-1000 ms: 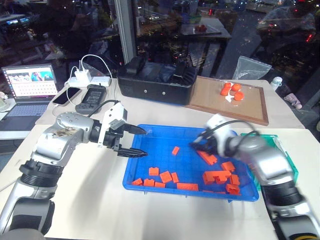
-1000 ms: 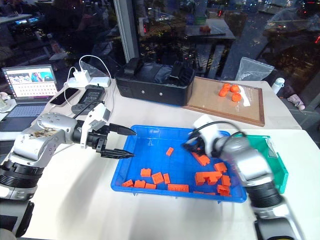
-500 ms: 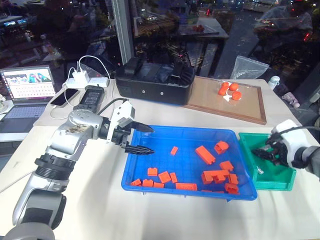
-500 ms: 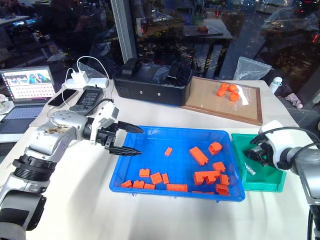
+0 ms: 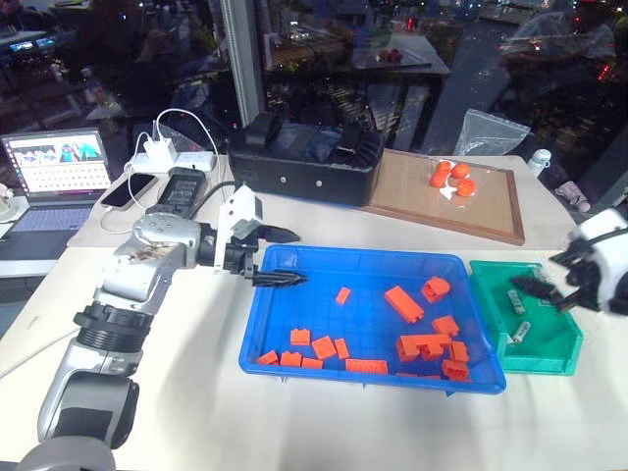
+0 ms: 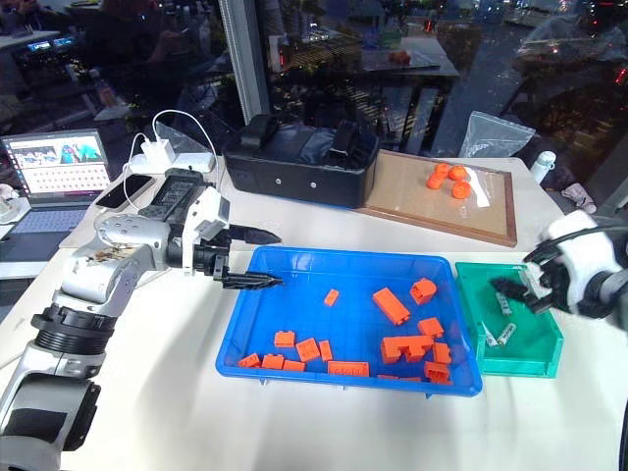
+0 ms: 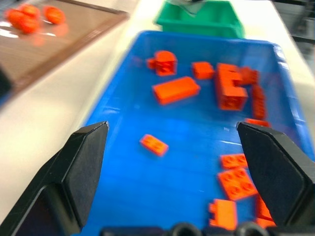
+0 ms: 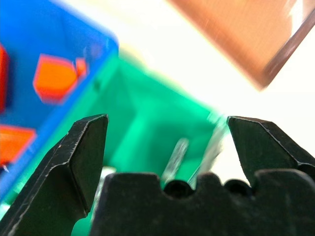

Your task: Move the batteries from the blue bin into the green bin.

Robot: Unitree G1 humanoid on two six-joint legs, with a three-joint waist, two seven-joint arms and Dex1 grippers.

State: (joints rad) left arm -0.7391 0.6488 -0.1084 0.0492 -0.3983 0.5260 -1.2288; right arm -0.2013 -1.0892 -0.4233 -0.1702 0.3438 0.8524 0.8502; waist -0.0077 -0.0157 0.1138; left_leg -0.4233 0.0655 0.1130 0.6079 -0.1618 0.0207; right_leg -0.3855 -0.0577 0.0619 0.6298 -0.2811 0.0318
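The blue bin (image 5: 294, 334) lies mid-table and holds several orange bricks (image 5: 403, 303). Right of it sits the green bin (image 5: 491, 285), with small silver batteries (image 5: 517, 300) lying on its floor; they also appear in the right wrist view (image 8: 177, 153). Above the green bin's far right part my right gripper (image 5: 549, 280) hangs open, holding nothing. At the blue bin's far left corner my left gripper (image 5: 291, 257) is open and empty, its fingers pointing across the bin. In the left wrist view that gripper (image 7: 171, 130) looks along the bricks toward the green bin (image 7: 199, 18).
A black case (image 5: 304, 162) stands behind the blue bin. A brown wooden board (image 5: 461, 211) with orange pieces lies at the back right. At the far left are a laptop (image 5: 57, 162), a phone and a charger. A plastic bag (image 5: 488, 130) lies at the back right.
My right gripper swung from over the blue bin's bricks to above the green bin and opened; batteries now lie there. My left gripper edged toward the blue bin's corner.
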